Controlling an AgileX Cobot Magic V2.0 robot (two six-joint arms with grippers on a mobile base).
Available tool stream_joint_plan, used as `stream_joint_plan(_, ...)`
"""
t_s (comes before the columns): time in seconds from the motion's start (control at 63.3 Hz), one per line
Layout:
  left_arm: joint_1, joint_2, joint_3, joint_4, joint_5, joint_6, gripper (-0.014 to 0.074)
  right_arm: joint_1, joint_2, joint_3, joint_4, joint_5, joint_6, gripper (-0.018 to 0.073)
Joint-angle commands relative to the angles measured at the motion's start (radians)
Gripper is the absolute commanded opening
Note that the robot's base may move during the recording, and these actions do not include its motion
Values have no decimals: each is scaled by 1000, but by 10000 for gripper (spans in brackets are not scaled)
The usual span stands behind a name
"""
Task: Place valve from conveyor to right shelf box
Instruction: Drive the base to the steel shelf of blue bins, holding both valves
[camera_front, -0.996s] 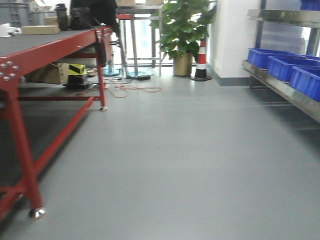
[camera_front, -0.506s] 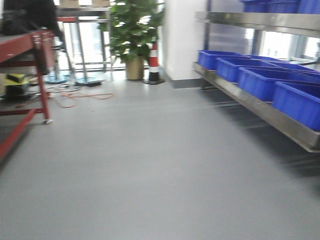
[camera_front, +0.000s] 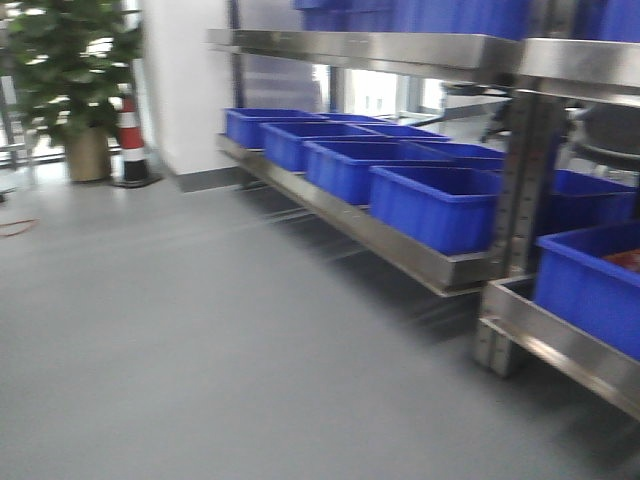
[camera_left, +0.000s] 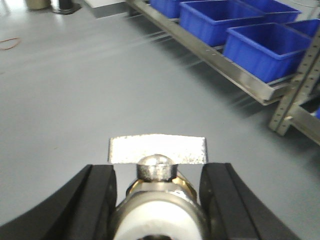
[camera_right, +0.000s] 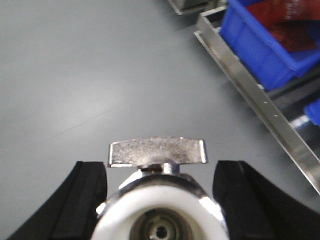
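Left gripper jaws clamp left valve, right gripper jaws right valve; likely heavy, rigid, slick metal, best held by the body

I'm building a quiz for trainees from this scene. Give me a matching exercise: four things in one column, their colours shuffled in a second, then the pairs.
Things:
1 traffic cone
2 plant
3 shelf boxes
4 valve

Colours:
a blue
b silvery metal with white
c green
d red and white stripes

Pairs: 1-d, 2-c, 3-a, 4-b
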Motion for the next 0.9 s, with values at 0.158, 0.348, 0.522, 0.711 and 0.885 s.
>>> stream_joint_plan(0.158,-4,-5,-5,-7,-57,-2,-111,-1,-13,-8,-5,-52,-8,-167)
stream_joint_plan(0.348,-4,-5,-5,-7,-57,-2,-111,-1,-13,-8,-5,-52,-8,-167)
stream_joint_plan(0.522,-4,-5,-5,-7,-57,-2,-111,-1,-13,-8,-5,-52,-8,-167)
stream_joint_plan(0.711,-4,-5,-5,-7,-57,-2,-111,-1,-13,-8,-3,-52,-8,-167)
stream_joint_plan(0.885,-4,-5,-5,-7,-57,-2,-111,-1,-13,-8,-3,-52,-8,-167)
